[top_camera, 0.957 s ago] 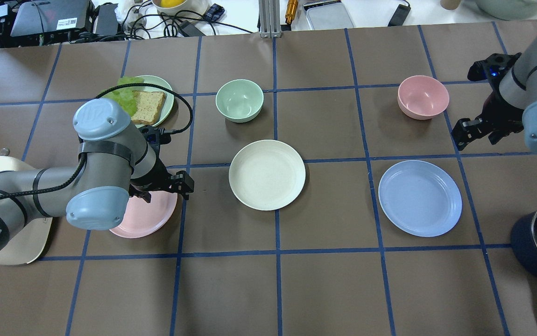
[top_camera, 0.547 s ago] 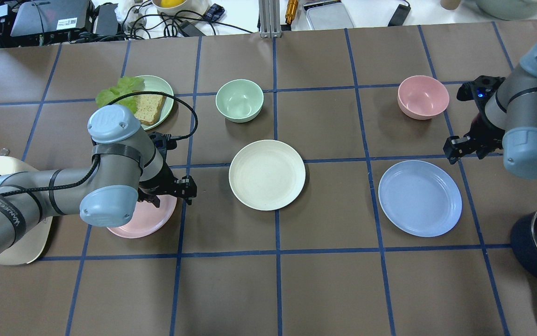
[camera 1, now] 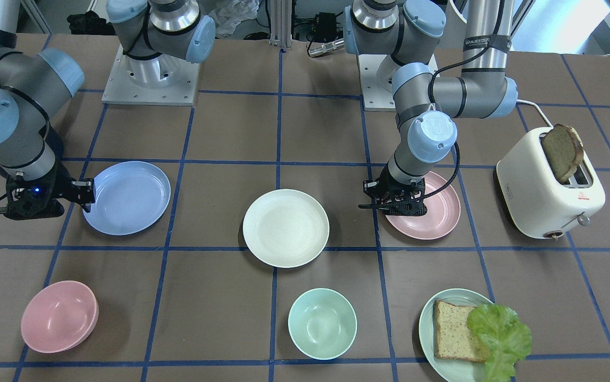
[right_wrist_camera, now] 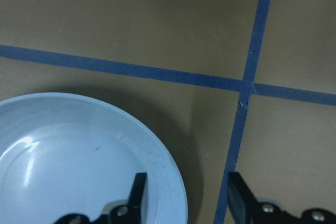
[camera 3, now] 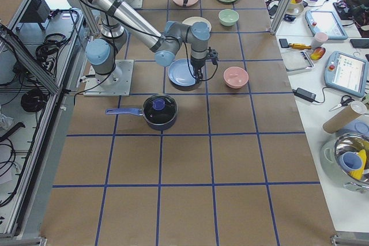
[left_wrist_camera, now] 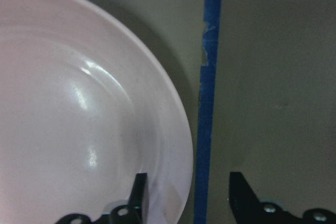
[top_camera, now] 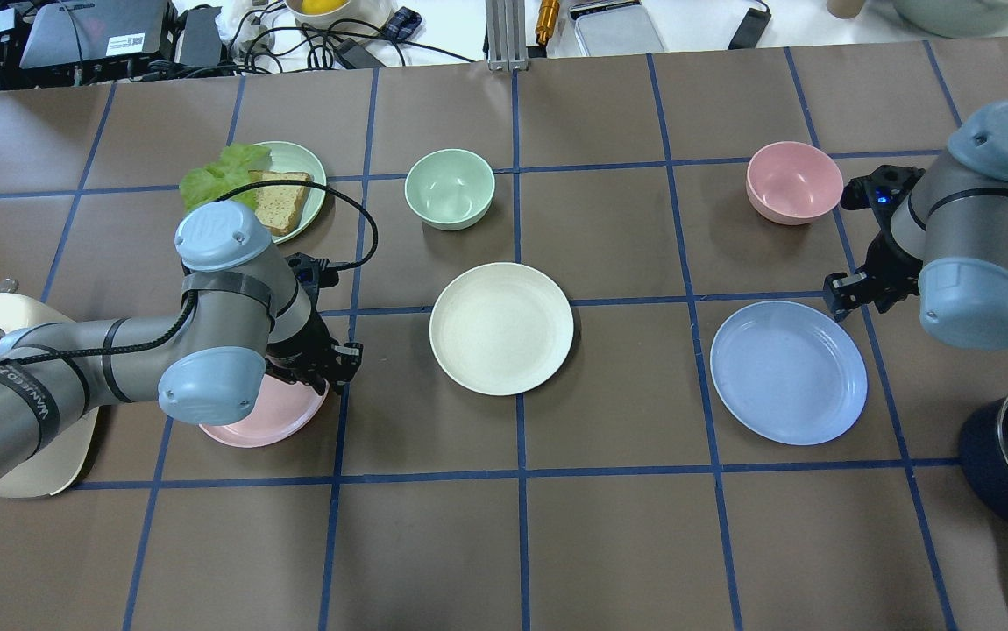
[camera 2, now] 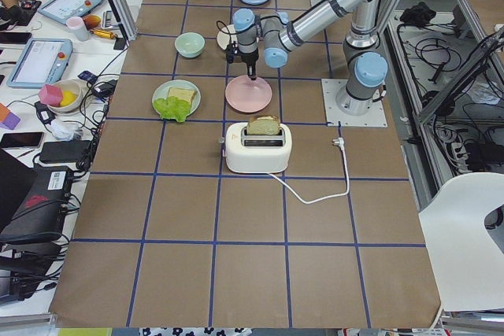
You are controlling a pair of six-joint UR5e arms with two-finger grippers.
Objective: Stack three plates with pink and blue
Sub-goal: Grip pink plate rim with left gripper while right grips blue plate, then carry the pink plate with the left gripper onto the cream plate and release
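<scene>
Left tool [left_wrist_camera: 186, 177]: jaws nearly closed, straddling the rim of the pink plate [top_camera: 267, 421]. Right tool [right_wrist_camera: 186, 176]: jaws wide, straddling the rim of the blue plate [top_camera: 789, 372]. Overhead, the cream plate [top_camera: 501, 329] lies between, pink at its 9 o'clock, blue at 3 o'clock. Nothing is stacked; both grasps, lifts and placements remain.

You see: pale pink plate [camera 1: 443, 212] at left gripper [camera 1: 390, 208], light blue plate [camera 1: 127, 197] at right gripper [camera 1: 85, 197], cream plate [camera 1: 286, 228] between them; brown table [camera 1: 220, 159], blue tape grid [camera 1: 279, 132].

Two cameras face each other above the brown, blue-taped bench [top_camera: 609, 543]; two farther ones look along it; wrist cameras stare down close.
</scene>
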